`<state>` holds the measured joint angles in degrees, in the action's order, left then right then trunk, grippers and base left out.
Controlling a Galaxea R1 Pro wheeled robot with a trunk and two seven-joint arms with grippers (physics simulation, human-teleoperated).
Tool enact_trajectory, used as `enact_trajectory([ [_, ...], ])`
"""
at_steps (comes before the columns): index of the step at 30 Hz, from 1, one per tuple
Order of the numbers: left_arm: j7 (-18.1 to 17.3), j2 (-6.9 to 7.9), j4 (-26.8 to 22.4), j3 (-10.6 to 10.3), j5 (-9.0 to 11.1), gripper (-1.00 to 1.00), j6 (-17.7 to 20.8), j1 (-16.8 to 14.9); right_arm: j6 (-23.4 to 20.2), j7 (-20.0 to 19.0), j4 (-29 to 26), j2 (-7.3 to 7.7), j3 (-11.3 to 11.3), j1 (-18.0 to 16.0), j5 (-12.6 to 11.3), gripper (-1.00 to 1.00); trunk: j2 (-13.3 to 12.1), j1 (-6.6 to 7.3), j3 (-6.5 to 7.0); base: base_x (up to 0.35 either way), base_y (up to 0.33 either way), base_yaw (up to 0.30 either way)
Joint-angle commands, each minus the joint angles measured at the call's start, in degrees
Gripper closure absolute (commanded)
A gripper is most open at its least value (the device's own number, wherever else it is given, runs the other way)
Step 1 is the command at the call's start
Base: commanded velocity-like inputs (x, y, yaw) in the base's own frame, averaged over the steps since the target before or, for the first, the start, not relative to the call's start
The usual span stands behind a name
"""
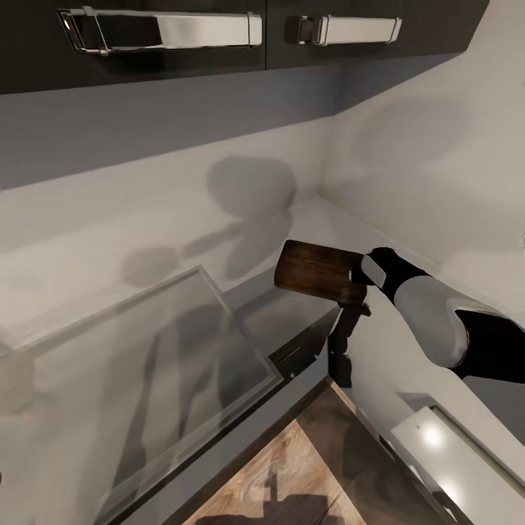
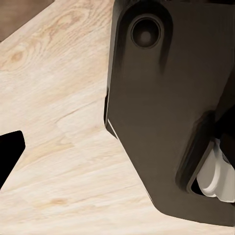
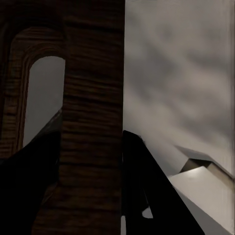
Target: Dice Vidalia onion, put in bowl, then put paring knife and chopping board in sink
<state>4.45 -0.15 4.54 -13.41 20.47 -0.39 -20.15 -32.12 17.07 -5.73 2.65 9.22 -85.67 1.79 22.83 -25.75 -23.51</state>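
My right gripper (image 1: pixel 362 279) is shut on one end of the brown wooden chopping board (image 1: pixel 319 272). It holds the board in the air, roughly level, over the corner of the grey countertop (image 1: pixel 306 219). In the right wrist view the chopping board (image 3: pixel 90 122) stands close up between my dark fingers (image 3: pixel 147 196), its handle slot showing. A flat steel rectangle with a raised rim, the sink (image 1: pixel 240 332), lies to the left of the board and lower. The left wrist view has one dark fingertip (image 2: pixel 9 152) over pale floor. The Vidalia onion, paring knife and bowl are out of view.
Dark upper cabinets with chrome handles (image 1: pixel 164 30) hang overhead. Grey walls meet in a corner behind the board. A white flat-topped unit (image 1: pixel 448 456) sits at the lower right, with wood floor (image 1: pixel 292 474) between it and the counter front. The left wrist view has my dark base (image 2: pixel 166 107).
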Motion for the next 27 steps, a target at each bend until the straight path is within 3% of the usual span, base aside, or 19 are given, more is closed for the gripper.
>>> enact_trajectory([
  [1,0.0,-0.06,0.1,-0.5,0.5,-1.0,0.0,-0.1,-0.2,0.2,-0.1,-0.01,0.5,0.0,0.1,1.0,0.1,-0.03,0.01,0.0,0.0,0.0],
  [27,0.0,-0.2,0.1,-0.5,0.5,-1.0,-0.1,-0.1,-0.2,0.3,-0.6,-0.18,0.5,0.0,0.1,1.0,0.1,-0.03,2.36,0.0,0.0,0.0],
])
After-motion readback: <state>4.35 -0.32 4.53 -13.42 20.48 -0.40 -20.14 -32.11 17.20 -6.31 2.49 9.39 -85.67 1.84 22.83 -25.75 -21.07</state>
